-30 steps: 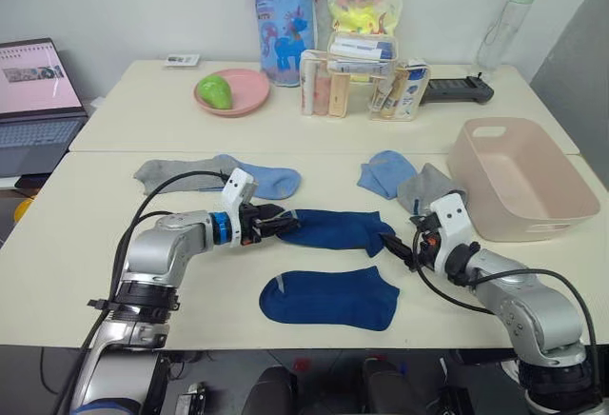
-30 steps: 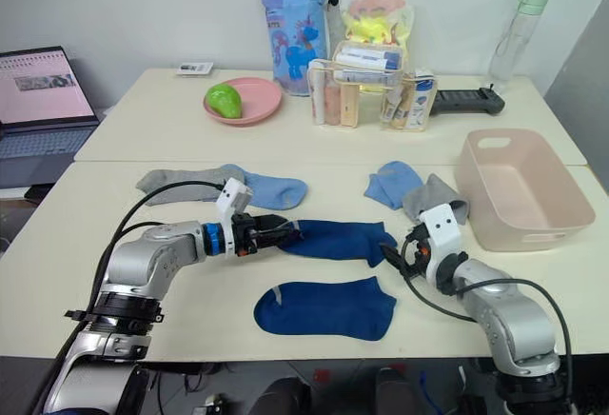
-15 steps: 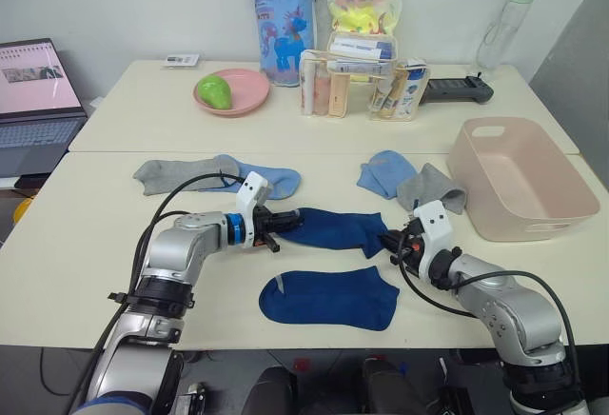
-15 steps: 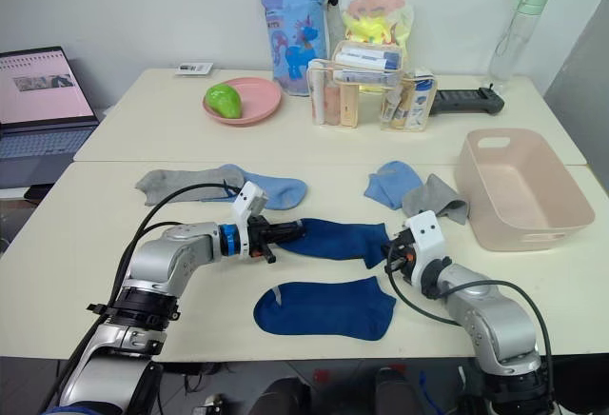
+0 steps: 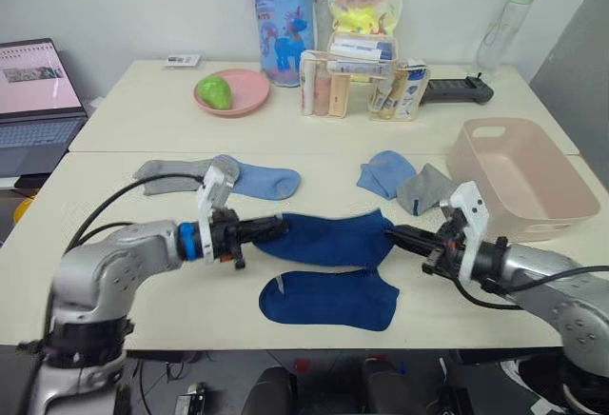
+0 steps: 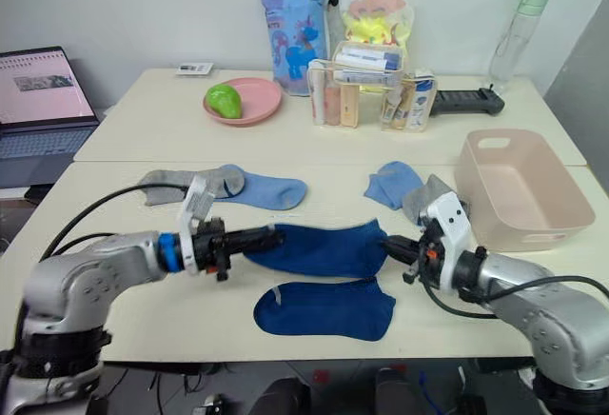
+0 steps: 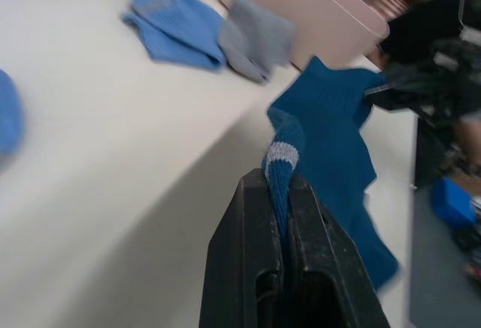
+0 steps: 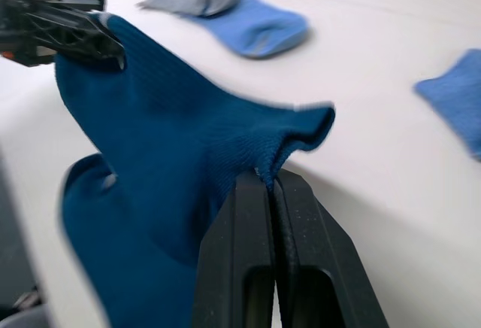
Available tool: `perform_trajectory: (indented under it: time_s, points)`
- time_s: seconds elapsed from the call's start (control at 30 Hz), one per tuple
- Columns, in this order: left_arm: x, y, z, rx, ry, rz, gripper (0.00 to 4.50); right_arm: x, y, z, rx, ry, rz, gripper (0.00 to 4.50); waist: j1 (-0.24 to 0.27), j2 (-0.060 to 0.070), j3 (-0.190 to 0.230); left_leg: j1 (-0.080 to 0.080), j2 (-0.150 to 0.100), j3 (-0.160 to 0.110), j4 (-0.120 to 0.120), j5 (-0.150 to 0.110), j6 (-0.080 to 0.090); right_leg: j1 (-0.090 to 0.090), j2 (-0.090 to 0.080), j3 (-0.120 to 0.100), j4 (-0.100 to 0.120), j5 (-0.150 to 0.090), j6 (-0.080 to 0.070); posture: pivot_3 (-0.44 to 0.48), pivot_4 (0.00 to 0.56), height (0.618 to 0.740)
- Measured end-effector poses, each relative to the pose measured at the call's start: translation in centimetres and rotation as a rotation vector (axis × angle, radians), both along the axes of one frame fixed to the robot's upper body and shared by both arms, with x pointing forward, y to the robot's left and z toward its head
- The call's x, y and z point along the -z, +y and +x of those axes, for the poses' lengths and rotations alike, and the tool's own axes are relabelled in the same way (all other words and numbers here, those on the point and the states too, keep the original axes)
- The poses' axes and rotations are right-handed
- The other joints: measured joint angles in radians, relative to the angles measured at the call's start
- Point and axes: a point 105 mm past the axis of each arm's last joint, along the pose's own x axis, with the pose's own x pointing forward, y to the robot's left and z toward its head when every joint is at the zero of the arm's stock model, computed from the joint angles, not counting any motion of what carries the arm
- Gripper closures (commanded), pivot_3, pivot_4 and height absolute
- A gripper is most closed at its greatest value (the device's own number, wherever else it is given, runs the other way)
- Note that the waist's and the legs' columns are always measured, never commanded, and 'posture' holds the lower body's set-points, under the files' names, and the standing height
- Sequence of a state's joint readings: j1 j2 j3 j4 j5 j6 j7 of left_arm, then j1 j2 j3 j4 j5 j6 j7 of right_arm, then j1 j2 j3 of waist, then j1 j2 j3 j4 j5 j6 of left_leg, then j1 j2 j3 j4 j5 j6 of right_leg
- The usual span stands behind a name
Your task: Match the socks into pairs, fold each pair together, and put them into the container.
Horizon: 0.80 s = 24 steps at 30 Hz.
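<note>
A dark navy sock point(image 5: 328, 237) hangs stretched just above the table between my two grippers. My left gripper point(image 5: 270, 229) is shut on its grey-banded toe end point(image 7: 282, 161), and my right gripper point(image 5: 394, 234) is shut on the opposite end point(image 8: 289, 136). The second navy sock point(image 5: 328, 299) lies flat right below and in front of it. At the left, a grey sock point(image 5: 166, 172) overlaps a light blue sock point(image 5: 264, 181). Another light blue sock point(image 5: 385, 171) and grey sock point(image 5: 425, 189) lie at the right. The pale pink container point(image 5: 476, 169) stands empty at the far right.
On the far table stand a pink plate point(image 5: 249, 99) with a green fruit, a clear organiser of bottles point(image 5: 362, 77), two printed bags, a black device point(image 5: 457, 89) and a bottle point(image 5: 500, 20). A laptop point(image 5: 33, 101) sits off the left edge.
Both grippers have shut on the ends of the navy sock, lifted it and drawn it nearer, over the other navy sock. The arms hold it stretched between them.
</note>
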State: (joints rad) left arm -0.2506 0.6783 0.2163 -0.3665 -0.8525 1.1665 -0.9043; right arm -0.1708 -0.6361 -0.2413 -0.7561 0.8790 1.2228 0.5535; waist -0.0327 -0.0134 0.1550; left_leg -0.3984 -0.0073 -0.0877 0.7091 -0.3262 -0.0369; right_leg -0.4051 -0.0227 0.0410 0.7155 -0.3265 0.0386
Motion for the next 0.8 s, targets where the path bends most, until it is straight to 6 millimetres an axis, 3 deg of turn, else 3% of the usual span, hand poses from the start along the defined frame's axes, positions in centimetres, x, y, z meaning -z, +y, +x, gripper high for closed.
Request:
perform_trajectory:
  time_s: [0.1,0.27,0.57,0.8]
  points:
    - [1.3,0.0,-2.0,-0.002,0.076,0.002,4.50,0.3,-0.4,-1.5,-0.058,0.056,-0.062,4.48,0.001,0.000,0.000,0.001,0.000,0.000,0.000,0.000,0.000,0.001,0.000,0.000,0.000,0.000,0.000,0.000,0.150,0.703]
    - [4.0,-0.6,-3.4,-0.038,0.132,0.033,4.50,1.5,-0.5,-1.9,-0.067,0.101,-0.120,4.48,0.002,0.000,0.000,0.001,0.000,0.000,0.000,0.000,0.000,0.001,0.000,0.000,-0.001,0.000,0.000,0.000,0.150,0.703]
    - [7.5,-1.4,-3.5,-0.113,0.125,0.077,4.50,4.7,0.1,-1.5,-0.042,0.076,-0.237,4.48,0.003,0.000,0.000,0.001,0.000,0.001,-0.001,0.000,0.000,0.001,0.000,0.000,-0.001,0.000,0.000,0.000,0.150,0.703]
    - [7.7,-1.3,-3.4,-0.123,0.089,0.098,4.50,5.8,-0.2,-1.3,-0.032,0.056,-0.295,4.48,0.003,0.000,0.000,0.001,0.000,0.001,-0.001,0.000,0.000,0.001,0.000,0.000,-0.001,0.000,0.000,0.000,0.150,0.703]
